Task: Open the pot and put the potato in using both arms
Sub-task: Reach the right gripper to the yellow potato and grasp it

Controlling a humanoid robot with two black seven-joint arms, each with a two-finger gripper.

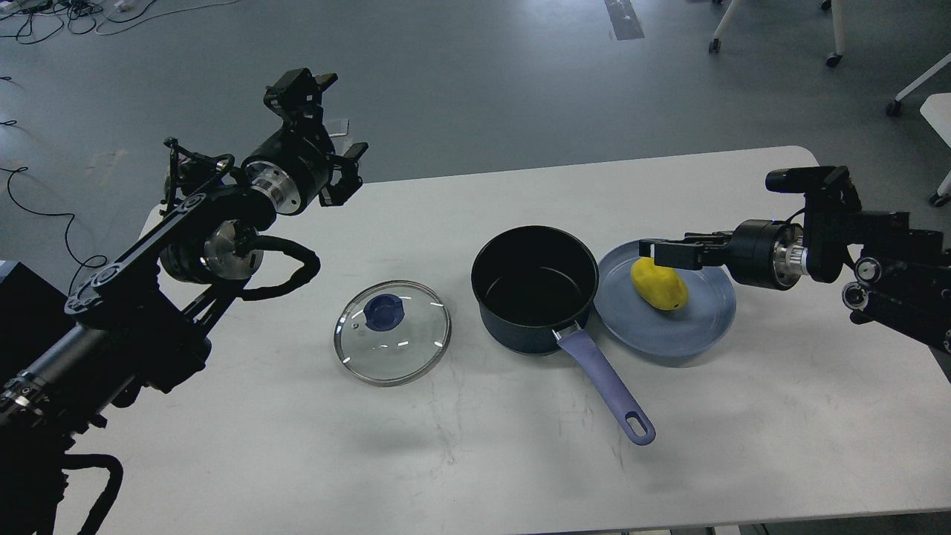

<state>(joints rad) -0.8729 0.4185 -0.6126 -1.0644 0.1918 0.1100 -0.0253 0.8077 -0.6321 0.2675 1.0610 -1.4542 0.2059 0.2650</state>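
The dark blue pot (520, 327) stands open and empty at the table's middle, its purple handle (605, 386) pointing toward me. Its glass lid (391, 332) with a blue knob lies flat on the table to the pot's left. The yellow potato (659, 284) lies on a blue plate (702, 323) right of the pot. My right gripper (663, 253) reaches in from the right, its fingertips just above the potato's far end; its fingers overlap, so I cannot tell their gap. My left gripper (325, 122) is open and empty, raised over the table's far left edge.
The white table (780, 416) carries only the pot, lid and plate. Grey floor lies beyond its far edge, with cables at the far left and chair legs (724, 26) at the far right.
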